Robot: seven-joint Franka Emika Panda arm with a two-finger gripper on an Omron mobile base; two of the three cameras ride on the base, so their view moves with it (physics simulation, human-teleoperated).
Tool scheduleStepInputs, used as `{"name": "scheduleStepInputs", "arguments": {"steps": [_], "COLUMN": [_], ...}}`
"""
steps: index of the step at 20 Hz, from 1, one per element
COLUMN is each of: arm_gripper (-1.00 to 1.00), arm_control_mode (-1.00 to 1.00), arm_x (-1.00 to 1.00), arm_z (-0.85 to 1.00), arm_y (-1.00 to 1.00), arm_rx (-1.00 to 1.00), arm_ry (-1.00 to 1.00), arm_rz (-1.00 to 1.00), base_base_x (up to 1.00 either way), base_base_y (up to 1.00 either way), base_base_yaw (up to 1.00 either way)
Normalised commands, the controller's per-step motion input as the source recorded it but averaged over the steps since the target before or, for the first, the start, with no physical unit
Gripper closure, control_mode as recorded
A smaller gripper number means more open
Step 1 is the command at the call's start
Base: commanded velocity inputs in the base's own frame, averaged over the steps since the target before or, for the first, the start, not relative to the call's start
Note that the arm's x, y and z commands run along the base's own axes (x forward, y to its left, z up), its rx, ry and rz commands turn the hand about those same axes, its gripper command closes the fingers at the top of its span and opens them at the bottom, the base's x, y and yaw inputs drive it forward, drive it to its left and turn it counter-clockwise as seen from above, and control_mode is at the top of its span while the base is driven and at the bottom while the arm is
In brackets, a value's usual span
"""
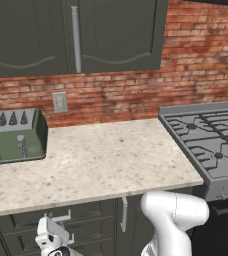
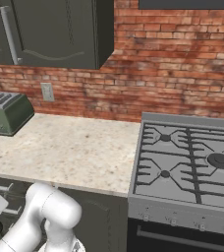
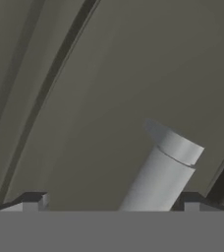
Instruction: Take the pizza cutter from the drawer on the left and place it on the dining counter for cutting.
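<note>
my gripper (image 3: 111, 204): jaws spread wide, nothing in them. It's down low in front of the lower cabinets, nose right up against a dark drawer front.

drawer handle (image 3: 164, 172): the silver bar runs up between my fingertips (image 3: 33, 202) at a slant in the hand view, its end cap sitting above them. Looks like I'm lined up on it but haven't clamped down.

drawer (image 1: 61, 220): from the left base view my hand is at the top drawer under the worktop, on the left side. The front looks flush, so I'd say closed.

pizza cutter: can't see it anywhere, so my guess is it's inside that drawer.

worktop (image 1: 96, 165): beige speckled stone with the brick wall behind, a green toaster (image 1: 13, 137) at the left end and the gas stove (image 2: 192, 162) to the right.

dining counter: not in front of me here.

progress: honestly barely started. Reaching the handle is about it. Left to do: grip, pull the drawer open, fish out the cutter, drive over to the island and set it down.
</note>
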Motion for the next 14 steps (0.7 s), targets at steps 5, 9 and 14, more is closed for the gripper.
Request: {"name": "scheduleStepInputs", "arguments": {"steps": [5,9,14], "arm_gripper": [1.0,1.0,1.0], "arm_control_mode": [-1.0,-1.0,-1.0], "arm_x": [0.0,0.0,0.0], "arm_z": [0.0,0.0,0.0], "arm_y": [0.0,0.0,0.0], "arm_rx": [0.0,0.0,0.0], "arm_ry": [0.0,0.0,0.0], "arm_rz": [0.0,0.0,0.0], "base_base_x": [0.0,0.0,0.0], "base_base_y": [0.0,0.0,0.0], "base_base_yaw": [0.0,0.0,0.0]}}
